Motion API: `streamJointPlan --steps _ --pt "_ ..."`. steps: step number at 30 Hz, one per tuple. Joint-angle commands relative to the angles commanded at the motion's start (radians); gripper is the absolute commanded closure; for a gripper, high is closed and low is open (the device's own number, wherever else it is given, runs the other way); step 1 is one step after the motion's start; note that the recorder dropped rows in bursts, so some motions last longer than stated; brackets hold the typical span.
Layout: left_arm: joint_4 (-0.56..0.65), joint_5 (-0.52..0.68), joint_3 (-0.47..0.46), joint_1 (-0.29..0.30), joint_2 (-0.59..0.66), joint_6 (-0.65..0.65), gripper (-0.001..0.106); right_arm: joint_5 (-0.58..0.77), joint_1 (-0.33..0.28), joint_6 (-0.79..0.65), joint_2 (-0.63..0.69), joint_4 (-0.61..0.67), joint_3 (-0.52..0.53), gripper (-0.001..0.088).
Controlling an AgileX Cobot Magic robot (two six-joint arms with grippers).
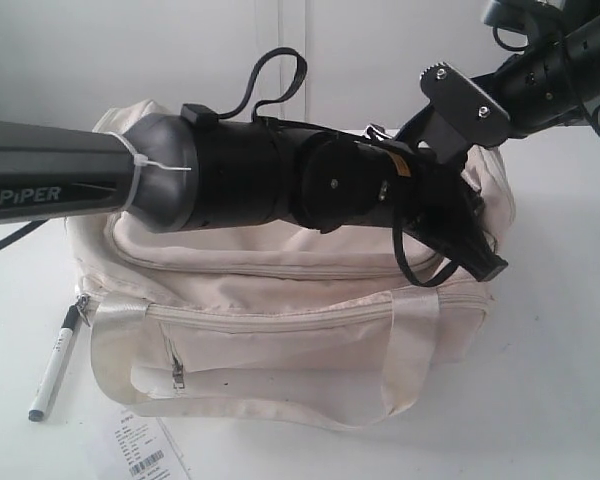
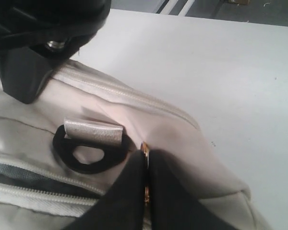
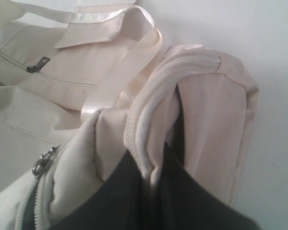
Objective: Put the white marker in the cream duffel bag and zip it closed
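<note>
The white marker [image 1: 55,365] is not in the bag. It lies on the white table [image 1: 550,380] at about 8 o'clock from the cream duffel bag [image 1: 280,300], dark cap end toward 1 o'clock, just beside the bag's front corner. A barcoded paper tag [image 1: 145,452] sits at the bag's 7 o'clock.

Both arms are over the bag's 3 o'clock end: the left one reaches across its top from 9 o'clock, the right one comes down from 2 o'clock. The left gripper [image 2: 145,165] has its fingers pinched together on a small gold metal tab [image 2: 145,149] by the zipper line, next to a black ring buckle [image 2: 89,167]. The right gripper [image 3: 153,172] is clamped narrow on a fold of the bag's piped end fabric. The top zipper stands partly open.
</note>
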Motion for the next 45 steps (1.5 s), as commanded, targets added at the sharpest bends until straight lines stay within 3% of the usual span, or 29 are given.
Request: streamJointPlan --steps 26,45 --pt "0.0 0.093 0.0 0.0 -0.083 0.003 0.105 0.0 0.0 0.0 0.0 0.0 0.0 0.0868" --pt "0.0 0.245 0.0 0.0 -0.139 0.0 0.105 0.0 0.0 0.0 0.0 0.0 0.0 0.0868"
